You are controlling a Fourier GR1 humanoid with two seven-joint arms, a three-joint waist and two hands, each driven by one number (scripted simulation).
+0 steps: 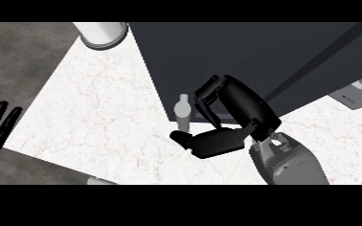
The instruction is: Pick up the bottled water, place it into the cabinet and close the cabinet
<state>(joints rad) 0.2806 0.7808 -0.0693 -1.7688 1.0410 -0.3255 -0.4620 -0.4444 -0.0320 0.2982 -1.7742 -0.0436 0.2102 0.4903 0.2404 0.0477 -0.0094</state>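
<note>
Nearest the lower edge, the grey right forearm (290, 163) came in from the bottom right and rose toward the middle of the white marble counter (106, 115). At its end the right hand (222, 124) was black and bent over the counter, its thumb low and pointing left, its fingers (212, 93) arched above — curled, but with open space beneath them. It grasped nothing; the fingers were bent toward the bottle without closing on it.

Just to the left of that hand stood the bottled water (183, 110), a slim pale grey bottle (upright, cap at the top), set on the counter right at the near-left corner of the dark cabinet (233, 57). The bottle sat between the curled fingers above and the thumb below, beside the hand rather than inside it; whether a fingertip touched it could not be told.

At the far left edge the left hand (8, 117) showed only as straight black fingers, resting.

Farther back, the cabinet filled the upper right as a wide dark block. Beyond its left corner, at the top of the counter, stood a white cylindrical container (102, 32).
</note>
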